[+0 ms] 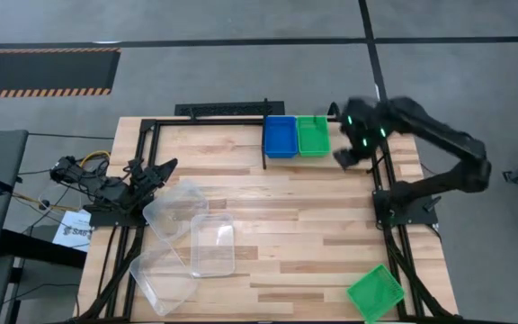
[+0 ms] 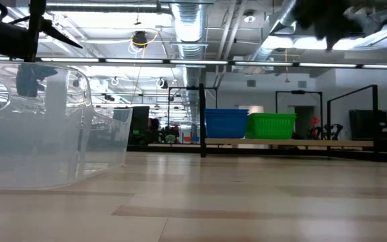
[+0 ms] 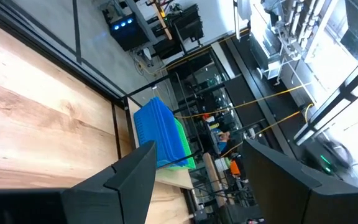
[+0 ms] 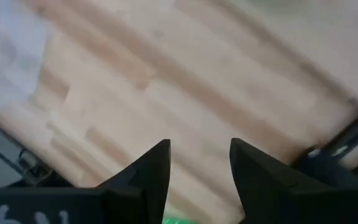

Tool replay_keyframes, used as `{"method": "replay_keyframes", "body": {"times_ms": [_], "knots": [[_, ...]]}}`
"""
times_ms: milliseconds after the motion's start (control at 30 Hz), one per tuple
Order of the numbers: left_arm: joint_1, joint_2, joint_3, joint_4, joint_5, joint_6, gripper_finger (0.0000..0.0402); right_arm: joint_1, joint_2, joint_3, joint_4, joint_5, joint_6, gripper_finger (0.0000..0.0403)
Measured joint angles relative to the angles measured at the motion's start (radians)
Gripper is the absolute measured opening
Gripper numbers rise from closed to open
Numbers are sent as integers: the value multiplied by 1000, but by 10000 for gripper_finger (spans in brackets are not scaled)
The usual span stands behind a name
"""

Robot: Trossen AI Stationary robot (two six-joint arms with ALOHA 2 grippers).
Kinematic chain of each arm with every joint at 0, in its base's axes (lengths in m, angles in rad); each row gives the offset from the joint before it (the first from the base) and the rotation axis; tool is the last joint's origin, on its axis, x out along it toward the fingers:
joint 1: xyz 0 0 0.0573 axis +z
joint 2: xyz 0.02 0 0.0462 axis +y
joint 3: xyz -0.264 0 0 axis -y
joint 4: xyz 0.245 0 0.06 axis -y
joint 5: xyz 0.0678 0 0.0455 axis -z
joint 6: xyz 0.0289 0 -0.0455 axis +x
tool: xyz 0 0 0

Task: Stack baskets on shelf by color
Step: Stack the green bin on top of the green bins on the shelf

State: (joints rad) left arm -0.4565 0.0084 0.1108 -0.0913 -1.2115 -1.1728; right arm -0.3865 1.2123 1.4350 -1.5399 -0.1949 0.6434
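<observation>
Closest to the low camera, a clear see-through plastic basket [image 2: 46,128] fills the near left of the plank surface [image 1: 304,225]. From above, three clear shallow rectangular baskets are seen grouped near the surface's left side: one tilted basket [image 1: 175,207] nearest the left arm, a second [image 1: 213,243] just beside it toward the middle, and a third [image 1: 162,279] near the front edge, the three overlapping or touching.

At the far edge, a light-wood shelf framed by thin black metal rails [image 2: 287,143] carries a blue rectangular plastic stack of baskets [image 1: 280,135] and, touching it on the right, a green rectangular plastic stack [image 1: 313,135]. How many baskets are nested in each stack cannot be told. In the low view both are seen upright, side by side on the shelf panel. A single green plastic basket [image 1: 375,292] lies tilted at the front right corner of the surface, well apart from the shelf.

The right gripper [image 1: 347,155] is held above the surface just beside the green stack, to its right; its fingers [image 4: 151,171] are seen apart with nothing between them, only bare wood below. The left gripper [image 1: 156,171] is held above the left edge of the surface, near the clear baskets, its fingers [image 3: 126,180] spread wide and holding nothing.
</observation>
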Motion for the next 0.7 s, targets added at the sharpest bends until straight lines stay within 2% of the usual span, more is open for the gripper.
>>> {"method": "replay_keyframes", "body": {"times_ms": [133,233,400,533,700], "knots": [[0,0,0,-5,0,0,224,381,-67,0,-7,95,346,185],[0,0,0,-10,0,0,224,644,-71,0,-25,171,541,184],[0,0,0,-37,0,8,224,1000,-12,0,-32,238,588,184],[0,0,0,-64,1,-8,224,1155,92,0,-31,250,514,182],[0,0,0,-79,2,-10,224,1222,218,0,13,184,389,169]]}}
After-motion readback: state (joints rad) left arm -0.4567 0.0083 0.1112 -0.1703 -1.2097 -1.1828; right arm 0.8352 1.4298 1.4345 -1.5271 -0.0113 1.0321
